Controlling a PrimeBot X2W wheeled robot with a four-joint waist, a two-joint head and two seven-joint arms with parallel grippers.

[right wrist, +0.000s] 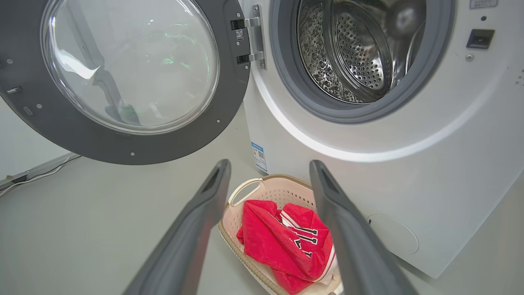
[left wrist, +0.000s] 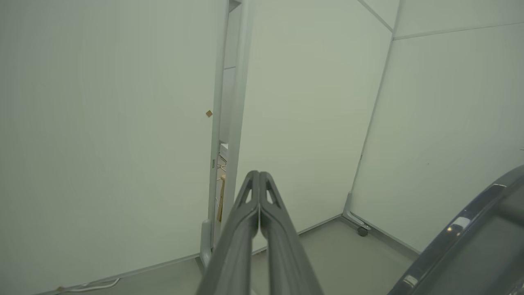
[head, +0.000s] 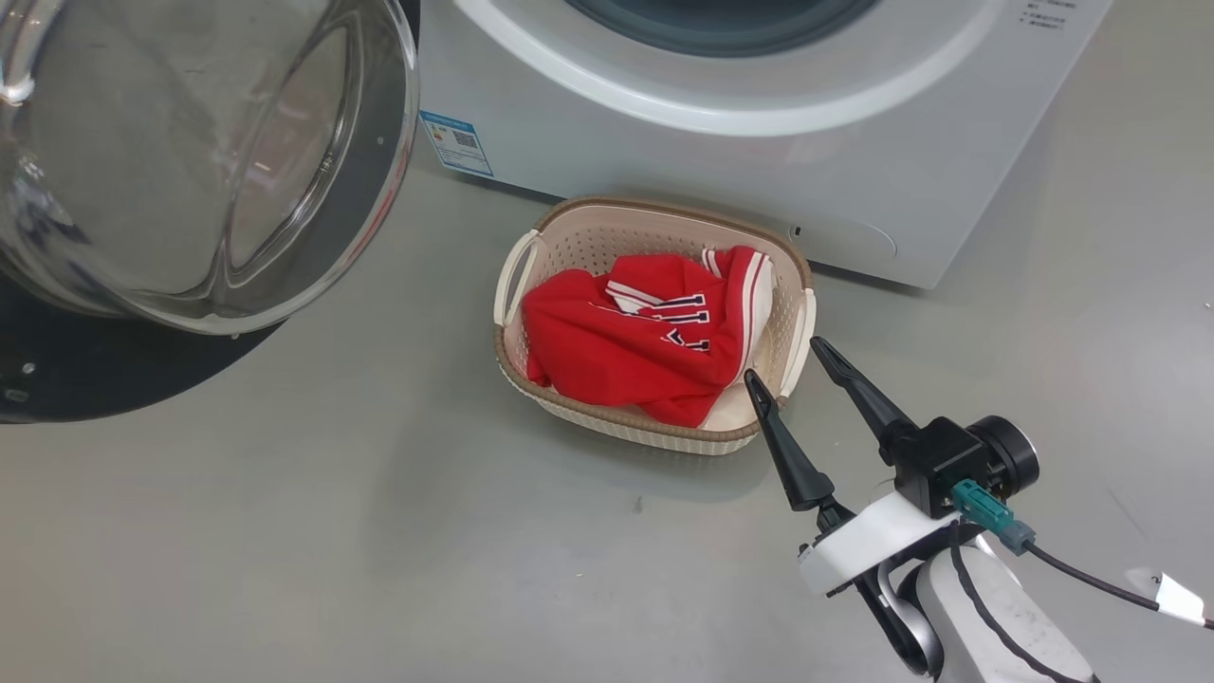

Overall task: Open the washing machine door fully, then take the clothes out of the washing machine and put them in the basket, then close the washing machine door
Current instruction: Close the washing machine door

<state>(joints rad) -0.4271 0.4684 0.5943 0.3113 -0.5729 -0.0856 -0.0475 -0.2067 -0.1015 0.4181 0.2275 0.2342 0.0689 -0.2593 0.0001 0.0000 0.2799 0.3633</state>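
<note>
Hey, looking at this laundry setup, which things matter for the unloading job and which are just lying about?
For the job:
washing machine
washing machine door, swung open
red clothes, lying in the basket
right gripper, open near the basket

Just lying about:
white wall panels
floor cable
castor foot under a panel

White forearm (head: 1034, 637), black 2-fingered pincer (head: 787, 360).

We see bright, even light, a soft shadow beneath the basket (head: 607, 242), glare on the washing machine door (head: 190, 161), mostly sharp focus.
</note>
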